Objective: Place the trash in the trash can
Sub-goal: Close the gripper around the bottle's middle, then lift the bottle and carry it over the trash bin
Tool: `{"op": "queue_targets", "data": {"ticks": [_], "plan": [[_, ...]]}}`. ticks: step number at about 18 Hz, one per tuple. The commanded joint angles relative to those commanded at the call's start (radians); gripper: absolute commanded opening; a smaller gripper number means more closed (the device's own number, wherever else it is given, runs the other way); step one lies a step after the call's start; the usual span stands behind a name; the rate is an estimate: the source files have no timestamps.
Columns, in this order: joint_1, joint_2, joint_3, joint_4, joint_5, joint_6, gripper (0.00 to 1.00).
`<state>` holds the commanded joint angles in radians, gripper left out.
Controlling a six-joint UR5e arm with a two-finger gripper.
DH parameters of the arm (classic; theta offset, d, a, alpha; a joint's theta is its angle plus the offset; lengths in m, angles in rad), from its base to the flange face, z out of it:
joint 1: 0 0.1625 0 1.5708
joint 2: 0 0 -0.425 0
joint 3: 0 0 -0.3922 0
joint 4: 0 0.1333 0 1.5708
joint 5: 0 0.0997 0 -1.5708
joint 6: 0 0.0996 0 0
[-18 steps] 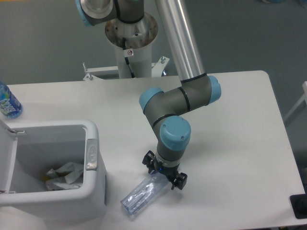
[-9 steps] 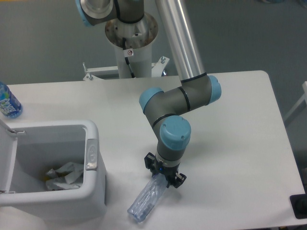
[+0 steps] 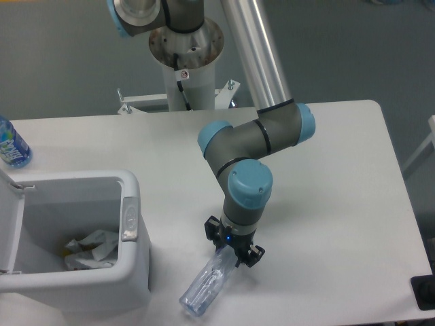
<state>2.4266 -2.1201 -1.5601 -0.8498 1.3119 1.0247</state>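
**A:** Where was the trash at that moment?

**B:** One piece, the crumpled white wrapper (image 3: 92,248), already lay at the bottom of the trash can (image 3: 132,272), which stood open at the left of the surface (image 3: 340,204). The other, the crushed clear bottle (image 3: 204,291), lay just right of the can near the front edge, one end pointing down toward the camera, the other up under the gripper (image 3: 234,252).

**A:** And the fingers?

**B:** Closed in on the upper end of the bottle, pinching it. Whether the lower end touched the surface or hung just above it, I couldn't tell.

**A:** How would you expect it to handle?

**B:** Very light, I'd judge, and already collapsed, so not fragile in any way that mattered. But thin clear plastic is slick and gives under pressure. Held by one end, the long body would likely swing or droop, and a crumpled wall could buckle and slide out.

**A:** So a better place to grip?

**B:** The neck end is usually the stiffest part; which end was held here I couldn't make out. A hold nearer the middle would balance better but crush more. With the end hold, I'd carry it high enough that the trailing end passed over the can's rim.

**A:** Anything else about?

**B:** An intact blue-labelled water bottle (image 3: 11,144) at the far left edge, well apart.
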Motion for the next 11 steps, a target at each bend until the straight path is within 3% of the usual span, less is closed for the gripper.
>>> {"op": "queue_targets", "data": {"ticks": [3,6,11], "plan": [[0.044,0.060,0.020,0.003,-0.144,-0.029,0.59],[0.080,0.110,0.089,0.005,-0.272,-0.156,0.59],[0.034,0.150,0.238,0.011,-0.283,-0.464,0.59]]}}
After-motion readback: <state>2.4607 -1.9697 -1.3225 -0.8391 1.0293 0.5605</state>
